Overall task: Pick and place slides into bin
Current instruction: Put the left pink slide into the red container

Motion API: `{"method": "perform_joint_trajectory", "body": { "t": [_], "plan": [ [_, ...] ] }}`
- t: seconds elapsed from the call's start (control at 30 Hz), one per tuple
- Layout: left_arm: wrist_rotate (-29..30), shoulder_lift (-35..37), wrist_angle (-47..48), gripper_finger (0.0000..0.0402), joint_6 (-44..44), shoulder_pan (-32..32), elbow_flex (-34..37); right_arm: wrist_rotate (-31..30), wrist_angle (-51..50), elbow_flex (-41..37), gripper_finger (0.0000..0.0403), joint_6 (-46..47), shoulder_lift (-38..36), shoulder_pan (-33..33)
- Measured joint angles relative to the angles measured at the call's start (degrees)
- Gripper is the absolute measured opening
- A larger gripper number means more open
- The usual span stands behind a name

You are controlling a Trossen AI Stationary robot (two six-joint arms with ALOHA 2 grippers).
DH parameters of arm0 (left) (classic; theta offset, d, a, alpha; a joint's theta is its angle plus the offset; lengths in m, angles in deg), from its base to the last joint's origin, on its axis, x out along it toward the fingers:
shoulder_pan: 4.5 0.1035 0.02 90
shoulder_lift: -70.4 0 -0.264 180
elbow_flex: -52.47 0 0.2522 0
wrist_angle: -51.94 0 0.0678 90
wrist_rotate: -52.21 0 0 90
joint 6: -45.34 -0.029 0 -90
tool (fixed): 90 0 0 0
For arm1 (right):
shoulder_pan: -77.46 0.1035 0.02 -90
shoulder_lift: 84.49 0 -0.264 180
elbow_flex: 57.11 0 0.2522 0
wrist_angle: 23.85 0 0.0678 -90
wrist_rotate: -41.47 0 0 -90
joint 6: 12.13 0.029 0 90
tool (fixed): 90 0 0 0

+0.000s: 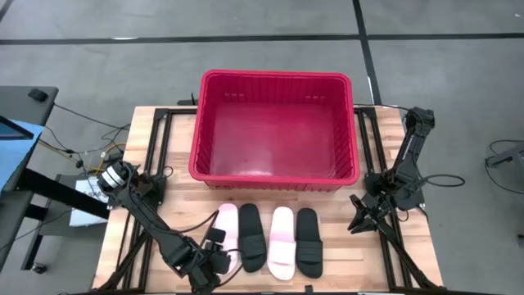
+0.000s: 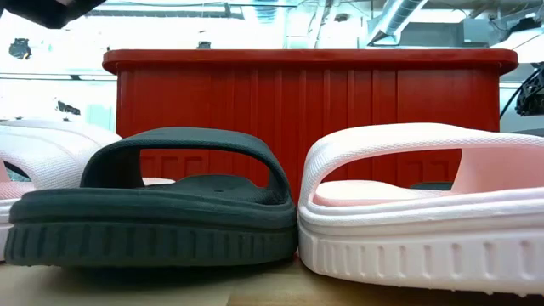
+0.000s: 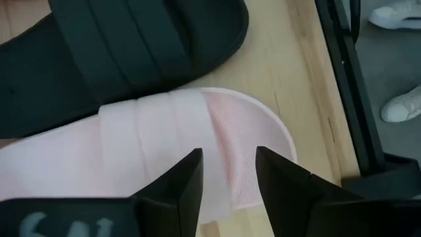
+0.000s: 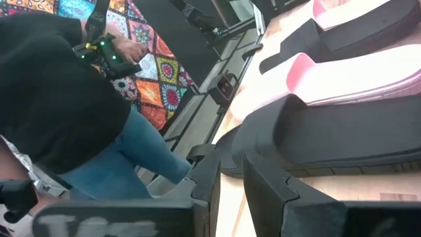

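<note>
Four slides lie side by side on the wooden table in front of the red bin (image 1: 274, 131), soles down: pale pink (image 1: 227, 229), black (image 1: 251, 238), pale pink (image 1: 282, 242), black (image 1: 308, 240). My left gripper (image 3: 230, 178) is open, just above the near end of the leftmost pink slide (image 3: 164, 131), beside its strap; the high view shows it there too (image 1: 214, 250). My right gripper (image 4: 230, 184) is open by a narrow gap and empty. It sits low at the table's right (image 1: 359, 215) and points at the rightmost black slide (image 4: 329, 138). My left gripper comes at the leftmost pink slide from above, slanting. Its two fingers (image 3: 191, 174) stand over the footbed's end (image 3: 233, 138), next to the strap's edge. I cannot tell whether they touch it.
The bin stands at the table's far middle and shows nothing inside. Black frame rails run along the table's left and right sides (image 1: 151, 164). A person in a dark top and jeans (image 4: 72, 99) stands beyond the table's near edge; shoes show on the floor (image 3: 401, 105).
</note>
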Motion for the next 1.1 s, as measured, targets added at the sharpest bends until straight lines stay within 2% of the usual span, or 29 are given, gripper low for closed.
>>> {"method": "perform_joint_trajectory", "body": {
  "t": [0.3,0.63,0.77,1.0,1.1],
  "plan": [
    [14.16,0.0,4.86,0.0132,5.73,-2.26,0.0,0.0,-0.02,0.02,0.0057,0.0,0.01,0.0],
    [12.72,-2.41,6.2,0.0132,11.03,-4.64,-1.13,0.0,-0.02,0.01,0.0057,0.0,0.02,0.0],
    [11.01,-7.92,6.58,0.0132,10.15,-5.27,-6.0,0.0,0.03,0.02,0.0057,0.0,0.0,0.01],
    [15.84,-18.96,26.25,0.0132,13.46,-6.47,-21.19,0.0,-0.02,0.0,0.0057,0.0,0.02,-0.01],
    [16.95,-23.36,30.35,0.0132,14.29,-6.84,-26.67,0.0,-0.02,0.01,0.0057,0.0,0.02,0.01]
  ]
}}
